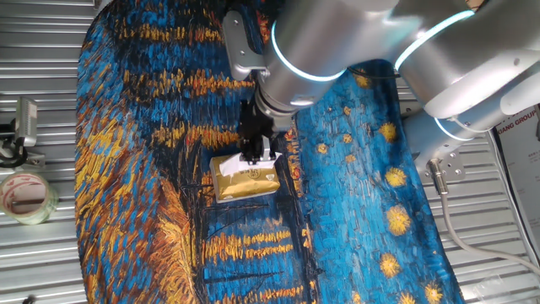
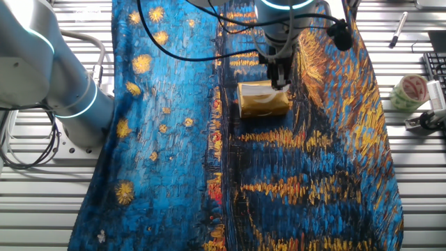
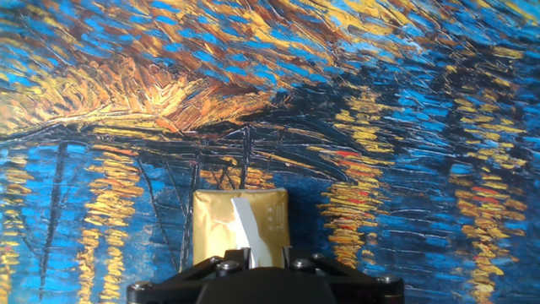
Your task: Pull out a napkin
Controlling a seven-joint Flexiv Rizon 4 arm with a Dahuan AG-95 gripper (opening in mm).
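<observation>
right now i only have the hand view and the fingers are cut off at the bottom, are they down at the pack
Observer: no, one fixed view shows the gripper raised above the pack, with a bit of white napkin beside the fingers.
Operator: is the pack near the cloth's edge
Observer: no, it lies about mid-cloth.
Operator: anything off the cloth
Observer: a tape roll sits on the metal table, well away from the pack.
</observation>
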